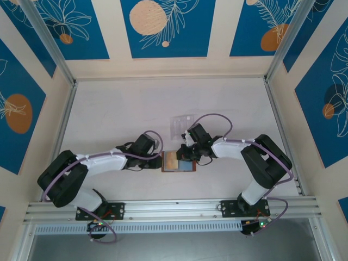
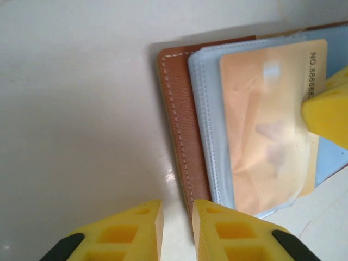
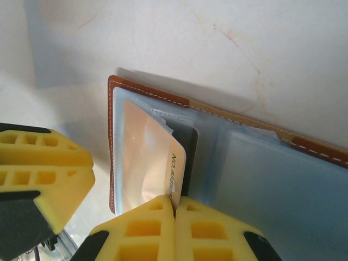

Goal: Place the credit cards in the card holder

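The card holder point(image 1: 185, 167) lies opened flat on the pale, smooth bench point(image 1: 119, 114) at the centre of the overhead view, between the two arms. Its long axis runs left to right across the frame. Its outside is reddish-brown grained leather with a line of light stitching along the rim, and its inside is soft grey-blue, glossy sheet folded into rectangular pockets. A tan card point(image 2: 266, 125), thin, stiff and slightly shiny with rounded corners, sits in the pocket on the holder's left half in that overhead view. In the left wrist view its long axis runs up and down the frame, leaning a little, and a printed number runs down its upper right edge. In the right wrist view a dark strip point(image 3: 190, 157), perhaps another card, shows just beside it in the centre fold. The right gripper point(image 3: 175, 217), with blocky yellow ribbed fingers, is pressed together on the tan card's near edge at the bottom of its own view. The left gripper point(image 2: 178, 217) has its fingers slightly apart at the holder's brown outer edge, with bare bench showing in the gap. A clear plastic box point(image 1: 182, 124) rests above the holder in the overhead frame.
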Controlling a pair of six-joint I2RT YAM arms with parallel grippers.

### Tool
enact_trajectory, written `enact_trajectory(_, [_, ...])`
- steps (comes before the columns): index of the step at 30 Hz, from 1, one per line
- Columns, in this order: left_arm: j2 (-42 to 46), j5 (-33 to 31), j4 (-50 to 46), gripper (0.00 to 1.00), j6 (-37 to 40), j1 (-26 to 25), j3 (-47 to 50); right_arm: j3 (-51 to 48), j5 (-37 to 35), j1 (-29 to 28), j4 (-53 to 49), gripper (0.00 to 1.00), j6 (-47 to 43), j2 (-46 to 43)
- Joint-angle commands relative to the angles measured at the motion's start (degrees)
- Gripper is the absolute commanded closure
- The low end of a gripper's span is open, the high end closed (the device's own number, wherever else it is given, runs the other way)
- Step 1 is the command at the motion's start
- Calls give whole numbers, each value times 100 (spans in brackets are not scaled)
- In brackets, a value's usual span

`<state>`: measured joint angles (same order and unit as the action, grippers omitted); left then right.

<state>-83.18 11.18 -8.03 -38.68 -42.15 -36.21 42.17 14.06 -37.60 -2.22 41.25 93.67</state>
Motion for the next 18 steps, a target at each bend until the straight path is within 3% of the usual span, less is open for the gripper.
enact_trajectory(1, [-177,127,-251,83,141,65,-92,63,20,-27,-302,99,-144,191])
enact_trajectory(18, [-1222,52,108,86,251,-290,-464,353,197,-216,-144,94,-138,582])
